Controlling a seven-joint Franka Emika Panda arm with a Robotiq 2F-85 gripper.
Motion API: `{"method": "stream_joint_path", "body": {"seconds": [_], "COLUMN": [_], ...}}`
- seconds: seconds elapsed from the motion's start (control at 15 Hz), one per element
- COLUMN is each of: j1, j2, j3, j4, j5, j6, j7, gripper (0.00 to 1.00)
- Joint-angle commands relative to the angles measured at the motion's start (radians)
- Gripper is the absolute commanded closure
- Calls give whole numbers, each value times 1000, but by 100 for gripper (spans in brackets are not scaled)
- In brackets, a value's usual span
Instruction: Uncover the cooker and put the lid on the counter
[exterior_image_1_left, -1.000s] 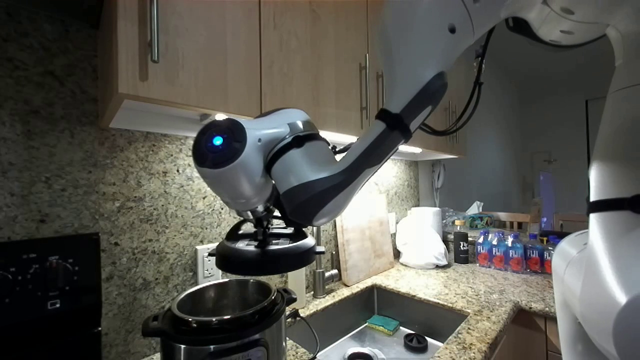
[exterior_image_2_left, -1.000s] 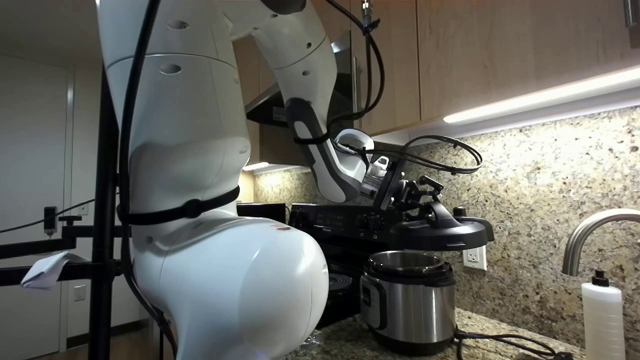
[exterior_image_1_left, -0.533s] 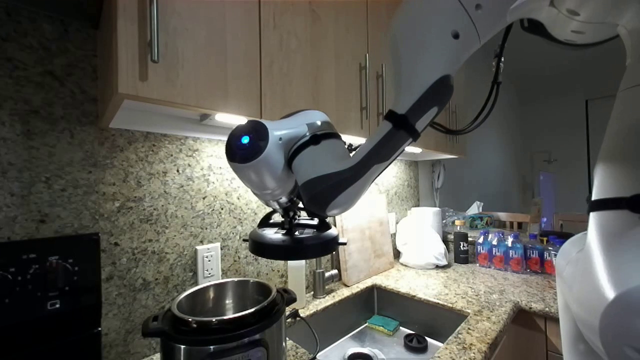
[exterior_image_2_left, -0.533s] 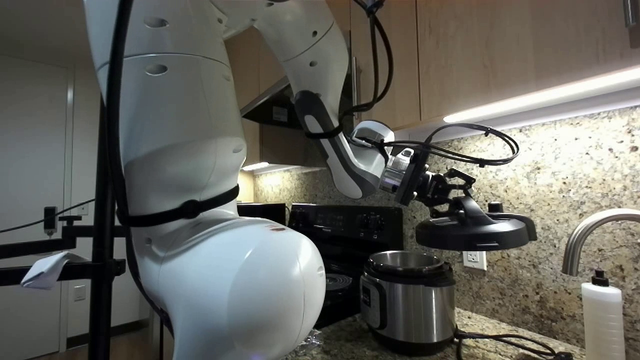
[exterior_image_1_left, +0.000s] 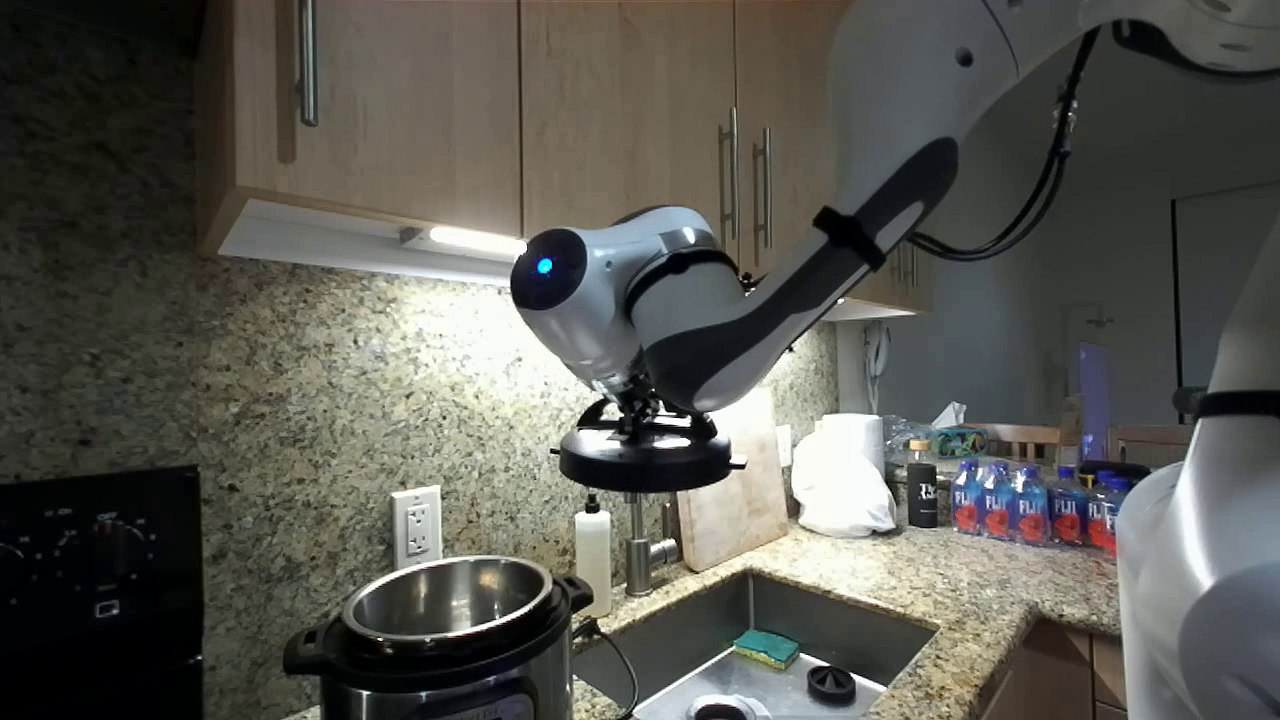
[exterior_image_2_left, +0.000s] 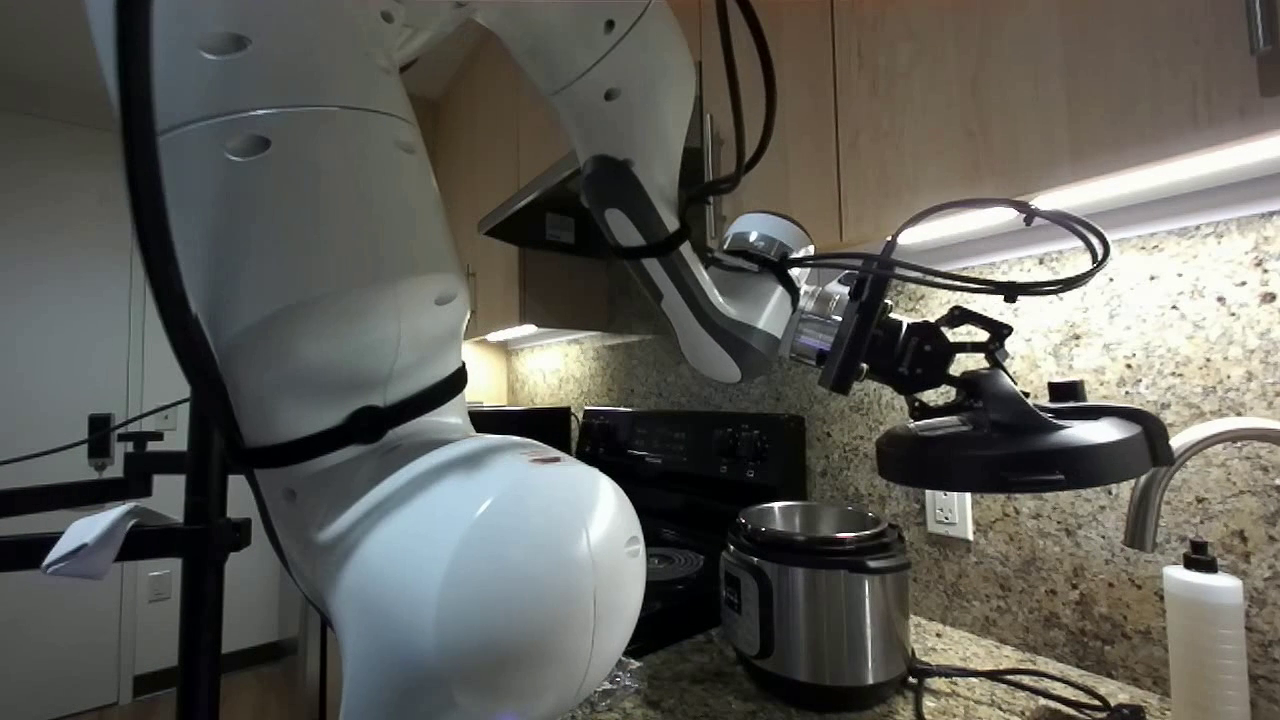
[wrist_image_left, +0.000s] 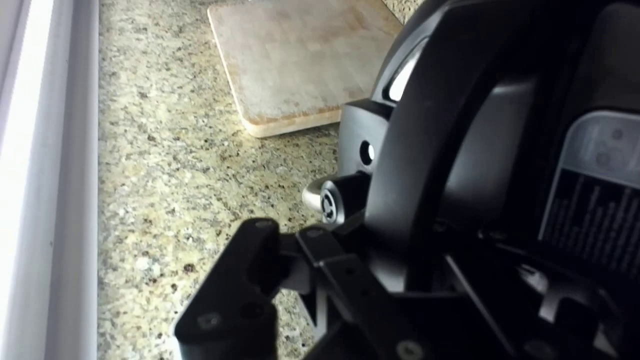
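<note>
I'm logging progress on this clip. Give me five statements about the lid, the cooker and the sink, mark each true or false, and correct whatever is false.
1. The gripper holds the lid by its top handle. True.
2. The cooker stands on the counter. True.
3. The lid rests on the counter beside the cooker. False: it hangs in the air, held by the gripper.
4. The cooker is covered. False: it is open at the top, with its inner pot in view.
5. The sponge lies in the sink. True.

Strip (exterior_image_1_left: 475, 242) glaring under cabinet (exterior_image_1_left: 390, 110); wall (exterior_image_1_left: 460, 340) below it bright. In an exterior view, stove (exterior_image_1_left: 95, 600) lower-left of cabinet dim.
</note>
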Motion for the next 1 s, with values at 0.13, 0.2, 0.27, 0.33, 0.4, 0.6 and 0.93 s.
{"method": "stream_joint_path", "body": {"seconds": [0.13,0.2,0.27,0.33,0.4,0.6,0.93], "j1": [-47,-57,-67,-78,-90,-127,-174], "j2": [-105,-107,-104,-102,-95,-78,-51], "j3": [-37,-49,-62,-74,-86,-125,-170], "j4": [-41,-43,-41,-40,-37,-27,-13], "j5": [-15,-15,-15,-15,-18,-26,-18], "j6": [-39,-38,-38,-37,-36,-35,-41], "j7": [-49,-52,-55,-59,-60,-65,-63], "gripper": [99,99,99,99,99,99,99]}}
